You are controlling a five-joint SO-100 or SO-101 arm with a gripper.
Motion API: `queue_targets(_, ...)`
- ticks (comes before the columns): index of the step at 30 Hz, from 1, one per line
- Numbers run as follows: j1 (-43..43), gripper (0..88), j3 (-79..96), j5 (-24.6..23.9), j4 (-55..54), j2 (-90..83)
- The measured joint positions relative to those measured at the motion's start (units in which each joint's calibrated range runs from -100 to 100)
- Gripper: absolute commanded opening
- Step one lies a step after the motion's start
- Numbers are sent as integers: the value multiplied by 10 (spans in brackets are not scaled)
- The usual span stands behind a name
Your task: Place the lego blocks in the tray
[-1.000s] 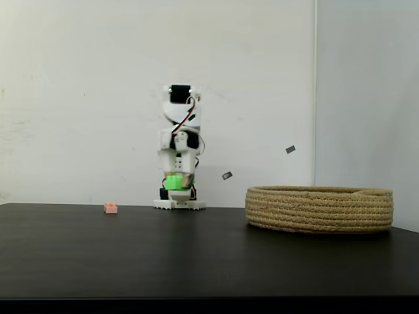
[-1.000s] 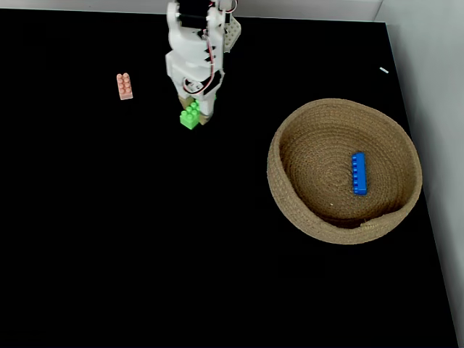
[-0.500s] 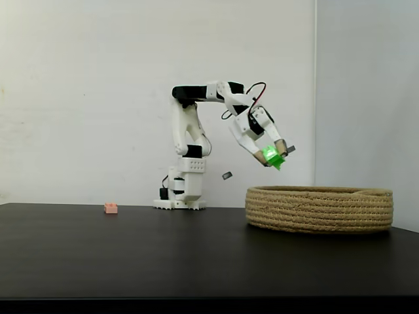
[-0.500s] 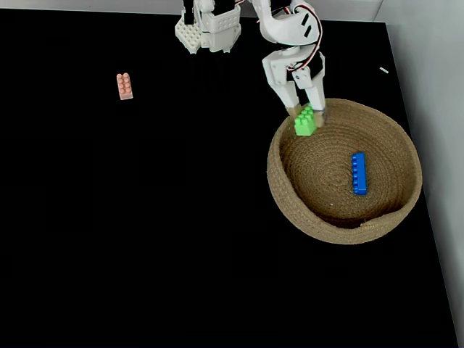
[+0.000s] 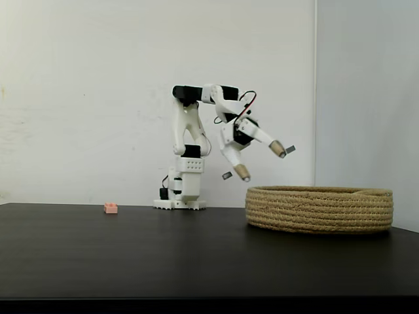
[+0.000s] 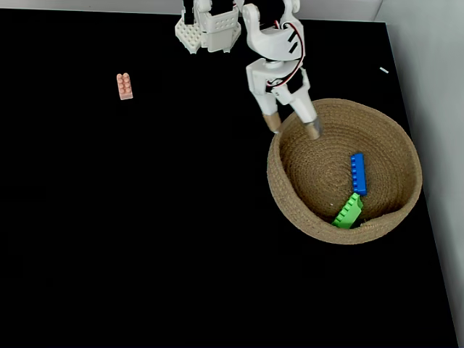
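The tray (image 6: 299,212) is a round tan rope basket (image 5: 319,209) at the right of the black table. Inside it lie a blue lego block (image 6: 358,173) and a green lego block (image 6: 348,211), the green one against the near wall. A pale pink lego block (image 6: 125,85) rests on the table at the far left (image 5: 110,208). My gripper (image 6: 291,127) hangs open and holds nothing above the tray's back-left rim (image 5: 260,161), fingers spread wide.
The arm's white base (image 5: 180,196) stands at the back edge of the table (image 6: 208,32). A white wall rises behind, and the table's right edge runs just past the basket.
The gripper swung with the green block from near the base to over the basket, then opened. The green block dropped into the basket beside the blue one.
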Motion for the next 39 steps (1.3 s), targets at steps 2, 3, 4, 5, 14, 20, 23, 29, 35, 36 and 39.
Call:
queue_targets(2, 51, 349, 15, 29, 71, -10)
queue_targets(3, 82, 350, 27, 48, 99, -18)
queue_targets(4, 115, 351, 42, 67, 118, -25)
queue_targets(5, 149, 351, 56, 91, 130, -34)
queue_targets(14, 458, 342, 86, 372, 198, -75)
queue_targets(20, 592, 336, 13, 529, 215, 13)
queue_targets(23, 634, 340, -21, 580, 215, 72)
queue_targets(29, 654, 344, -86, 607, 208, 161)
queue_targets(35, 665, 339, -83, 610, 163, 177)
queue_targets(36, 667, 339, -77, 610, 153, 177)
queue_targets(39, 672, 339, -59, 610, 125, 179)
